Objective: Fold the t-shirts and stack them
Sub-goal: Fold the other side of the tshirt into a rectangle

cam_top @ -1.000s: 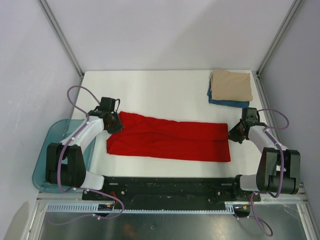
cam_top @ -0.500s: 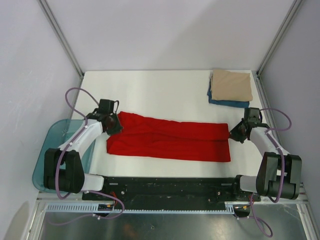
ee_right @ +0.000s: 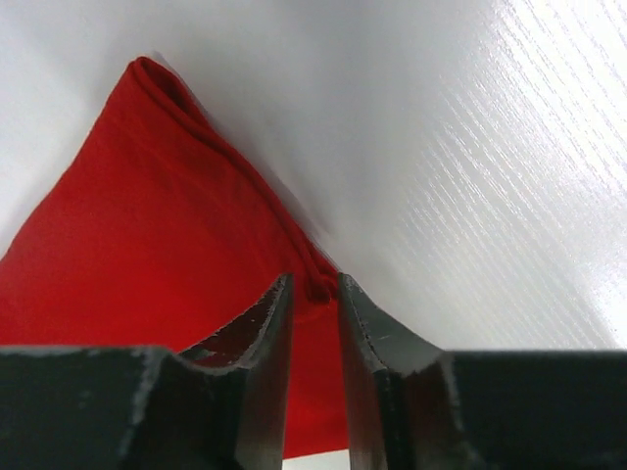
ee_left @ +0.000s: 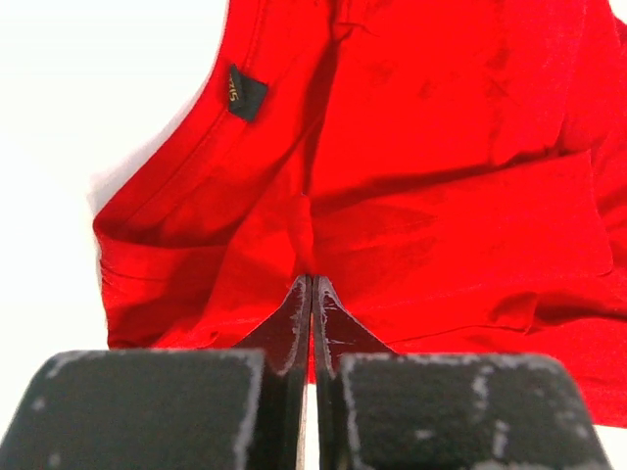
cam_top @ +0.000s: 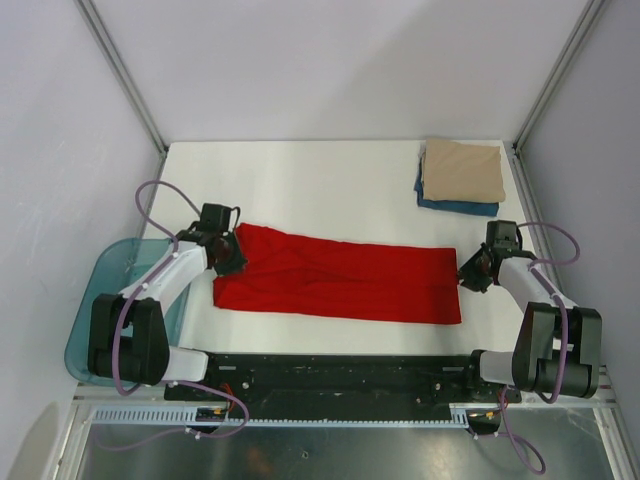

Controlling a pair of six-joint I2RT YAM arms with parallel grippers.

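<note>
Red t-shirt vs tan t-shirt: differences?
The red t-shirt is a long strip; the tan t-shirt is a compact folded rectangle. The left gripper pinches one end of the red t-shirt, the right gripper is slightly open at the other; the tan t-shirt sits untouched atop a blue t-shirt. Both are plain cloth.

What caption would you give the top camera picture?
Left tool pinches the red shirt by one end, right tool is slightly open at the other; tan shirt tops blue shirt.

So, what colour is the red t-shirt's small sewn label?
Small sewn label: black with gold lettering; left wrist view.
</note>
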